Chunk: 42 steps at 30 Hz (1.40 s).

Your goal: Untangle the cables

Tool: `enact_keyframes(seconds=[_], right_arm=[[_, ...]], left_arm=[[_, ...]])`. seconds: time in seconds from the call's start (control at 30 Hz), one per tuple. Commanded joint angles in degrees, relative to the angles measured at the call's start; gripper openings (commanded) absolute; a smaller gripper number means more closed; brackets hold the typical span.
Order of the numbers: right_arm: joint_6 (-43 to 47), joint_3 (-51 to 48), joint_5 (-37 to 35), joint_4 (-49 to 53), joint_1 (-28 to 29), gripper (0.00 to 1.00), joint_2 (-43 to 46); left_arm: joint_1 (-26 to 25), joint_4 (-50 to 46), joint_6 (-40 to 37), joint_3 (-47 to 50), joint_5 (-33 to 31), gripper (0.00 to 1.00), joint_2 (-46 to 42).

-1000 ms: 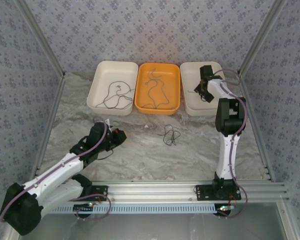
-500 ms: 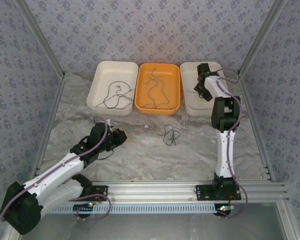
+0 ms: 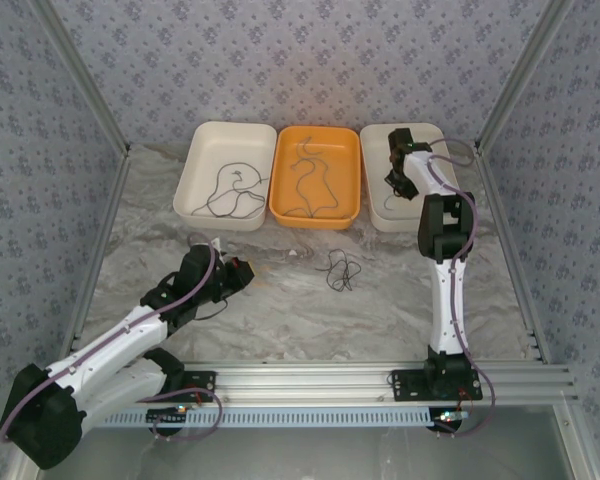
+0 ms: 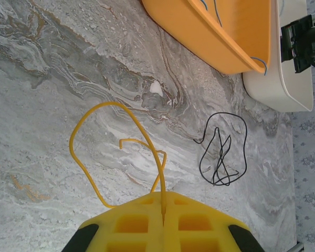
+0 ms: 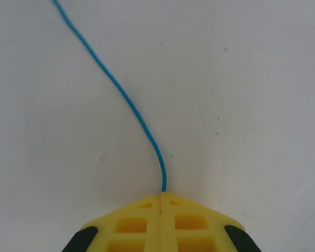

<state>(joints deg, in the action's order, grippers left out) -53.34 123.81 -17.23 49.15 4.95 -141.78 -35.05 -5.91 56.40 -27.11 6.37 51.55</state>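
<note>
A dark cable knot [image 3: 340,271] is lying near the middle of the marble-patterned table [image 3: 280,320], its thin loops crossing one another. At its 9 o'clock, a yellow cable [image 4: 113,137] is curling over the table. One end is running into the left gripper [image 4: 161,198], whose yellow fingers are pressing together on it.

Along the far edge, at 12 o'clock, three trays are sitting side by side. The left white tray [image 3: 205,150] is holding a loose dark cable [image 3: 230,195], and the orange tray [image 3: 352,160] is holding another thin cable [image 3: 310,185], each lying by itself. At 1 o'clock from the knot, over the right white tray [image 3: 375,150], the right gripper [image 5: 163,197] is pinching a blue cable [image 5: 127,102]. Its fingers are meeting, and the strand is trailing out of the seam across the tray floor.

Judging from this, the sorting is looking well along. Two cables are lying separated in trays, and the blue and yellow ones are each being held singly. The dark cable knot is waiting to be pulled apart.
</note>
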Motion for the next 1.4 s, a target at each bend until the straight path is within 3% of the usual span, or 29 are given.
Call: enact_keyframes(seconds=[0.0,0.23,0.5,0.6,0.7,0.8,1.0,1.37], right_arm=[[1.74,-0.47,-2.94,-0.39,1.47,0.0,2.3],[9.62,-5.52,-7.88,-7.42,4.11,0.0,14.95],[14.68,-8.25,-6.45,-11.21,5.74,0.0,23.17],[16.8,-5.25,-5.23,-8.59,5.17,0.0,21.19],[16.78,2.5,-2.81,-0.36,3.33,0.3,14.36],[19.45,4.42,-1.38,2.27,2.69,0.46,10.0],[20.11,1.68,-3.67,-0.23,2.39,0.52,6.69],[18.84,6.9,-6.45,3.83,1.12,0.56,-1.79]], left_arm=[[-0.49,1.75,-0.51,-0.34,-0.91,0.0,0.17],[-0.56,2.92,-0.24,0.38,-0.79,0.0,0.72],[-1.0,3.41,0.2,0.92,-0.83,0.0,0.4],[-1.26,3.23,0.29,1.1,-0.83,0.0,-0.11],[-1.38,2.76,0.29,1.34,-1.01,0.0,-0.7],[-1.36,2.65,0.29,1.78,-1.19,0.0,-1.0],[-1.4,1.96,0.05,1.54,-1.44,0.0,-1.01],[-1.41,1.96,0.2,1.95,-1.55,0.0,-0.81]])
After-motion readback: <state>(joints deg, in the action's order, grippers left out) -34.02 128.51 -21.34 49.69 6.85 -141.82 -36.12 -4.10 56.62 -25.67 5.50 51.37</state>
